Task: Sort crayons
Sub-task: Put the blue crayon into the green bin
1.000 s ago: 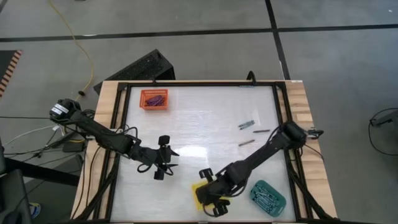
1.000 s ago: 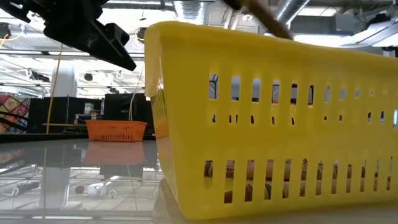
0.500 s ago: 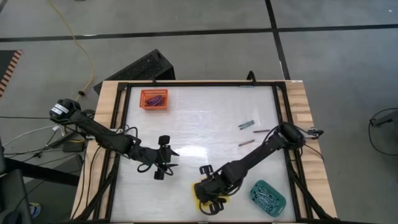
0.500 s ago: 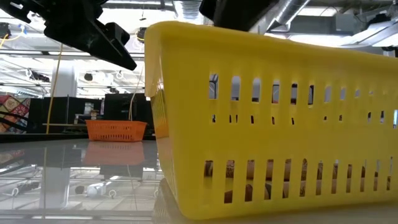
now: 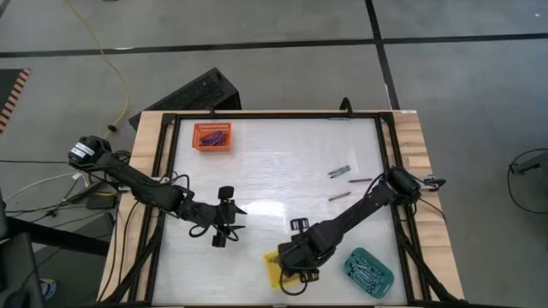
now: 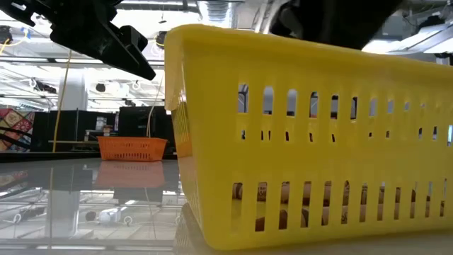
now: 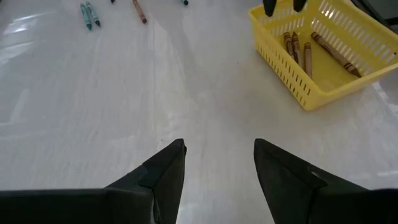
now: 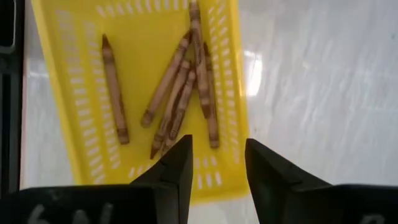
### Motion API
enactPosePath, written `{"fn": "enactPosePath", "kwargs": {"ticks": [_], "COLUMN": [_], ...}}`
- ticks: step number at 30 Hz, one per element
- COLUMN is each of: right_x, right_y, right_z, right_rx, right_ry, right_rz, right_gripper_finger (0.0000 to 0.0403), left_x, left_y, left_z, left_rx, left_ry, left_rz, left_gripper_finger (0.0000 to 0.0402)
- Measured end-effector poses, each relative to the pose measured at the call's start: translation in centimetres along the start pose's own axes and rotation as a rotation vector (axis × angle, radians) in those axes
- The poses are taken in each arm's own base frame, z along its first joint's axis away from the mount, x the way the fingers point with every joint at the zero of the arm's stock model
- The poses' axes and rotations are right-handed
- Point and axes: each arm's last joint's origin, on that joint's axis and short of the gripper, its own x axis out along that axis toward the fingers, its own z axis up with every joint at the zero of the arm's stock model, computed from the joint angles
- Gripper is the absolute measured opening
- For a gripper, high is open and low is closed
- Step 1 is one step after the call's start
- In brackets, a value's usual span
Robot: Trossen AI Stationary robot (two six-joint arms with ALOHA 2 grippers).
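**Right arm over yellow tray, fingers empty**

You see the right gripper (image 8: 216,163) above the yellow tray (image 5: 272,269), at the tabletop (image 5: 274,162) front edge. Its fingers stand apart w/ nothing between them. Under it, brown crayons (image 8: 180,93) lie inside the yellow tray: a bunch together, one more (image 8: 114,87) apart from them.

Your left gripper (image 7: 216,167) hangs over bare tabletop, left of centre. Fingers wide, holding nothing.

Loose crayons are on the right part of the tabletop: two teal ones (image 5: 340,171) side by side, one brown and one dark purple one near them.

The orange tray (image 5: 212,136) is at the back left w/ dark crayons inside. The teal tray (image 5: 369,268) is at the front right, just beside the yellow one, w/ crayons in it too.
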Motion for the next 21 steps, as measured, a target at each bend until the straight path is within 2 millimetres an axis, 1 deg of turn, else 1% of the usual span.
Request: {"fn": "enactPosePath", "kwargs": {"ticks": [3, 7, 10, 15, 18, 21], "right_x": [-0.4, -1.8, -3.1, -4.6, -5.0, -5.1], "right_y": [-0.2, -0.8, -1.5, -2.6, -3.1, -3.3], "right_z": [-0.4, -0.7, -1.4, -3.4, -4.3, -4.7], "right_rx": [-0.001, 0.001, 0.005, 0.022, 0.024, 0.011], "right_ry": [0.02, 0.014, 0.039, 0.19, 0.283, 0.332], "right_rz": [-0.025, -0.067, -0.127, -0.227, -0.274, -0.297], "right_gripper_finger": [0.0133, 0.0129, 0.0128, 0.0128, 0.0128, 0.0128], "left_x": [0.0, 0.0, 0.0, 0.0, 0.0, 0.0], "left_y": [0.0, 0.0, 0.0, 0.0, 0.0, 0.0], "left_z": [0.0, 0.0, 0.0, 0.0, 0.0, 0.0], "left_rx": [0.0, 0.0, 0.0, 0.0, 0.0, 0.0], "left_ry": [0.0, 0.0, 0.0, 0.0, 0.0, 0.0], "left_rz": [0.0, 0.0, 0.001, 0.001, 0.001, 0.001], "left_gripper_finger": [0.0181, 0.0181, 0.0181, 0.0181, 0.0181, 0.0181]}}
